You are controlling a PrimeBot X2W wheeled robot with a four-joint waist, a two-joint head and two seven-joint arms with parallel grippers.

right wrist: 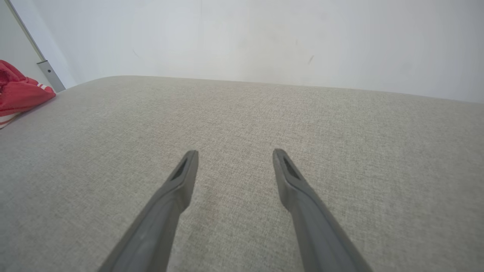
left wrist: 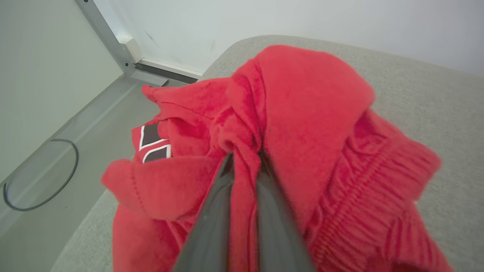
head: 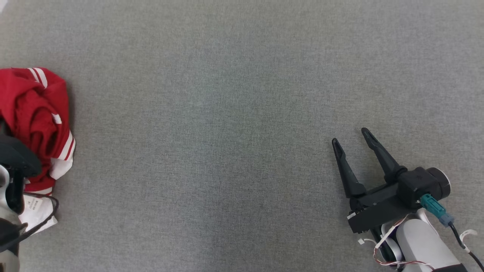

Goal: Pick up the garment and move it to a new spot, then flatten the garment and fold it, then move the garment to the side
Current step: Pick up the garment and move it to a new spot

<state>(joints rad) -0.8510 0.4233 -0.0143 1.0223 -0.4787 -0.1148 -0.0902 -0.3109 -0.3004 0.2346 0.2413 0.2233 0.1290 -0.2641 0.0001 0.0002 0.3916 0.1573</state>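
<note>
The red garment point(head: 36, 113) lies bunched in a heap at the far left edge of the grey fabric-covered surface point(head: 234, 113), on the robot's left side, its white stripes showing along the folds and a white part with a printed label lying flat at the near end. From the left wrist view the left gripper point(left wrist: 245, 158) has its two dark fingers point(left wrist: 211, 226) drawn close together with a ridge of the red cloth point(left wrist: 302, 113) caught between them, so it is pinching the garment near the top of the heap; a ribbed cuff or hem runs down the right of that view and a small black-and-white patch peeks out at the left. Beyond the edge of the surface there is a pale floor with a loop of dark cable point(left wrist: 41, 177) on it and a grey metal post point(left wrist: 109, 37) against the wall. The right gripper point(head: 349, 136) is well apart from the garment, over bare grey fabric at the lower right, its fingers spread wide and holding nothing. In the right wrist view those fingertips point(right wrist: 191, 162) point across the surface toward a white wall point(right wrist: 264, 37), with the red heap point(right wrist: 19, 94) small at the far left.
</note>
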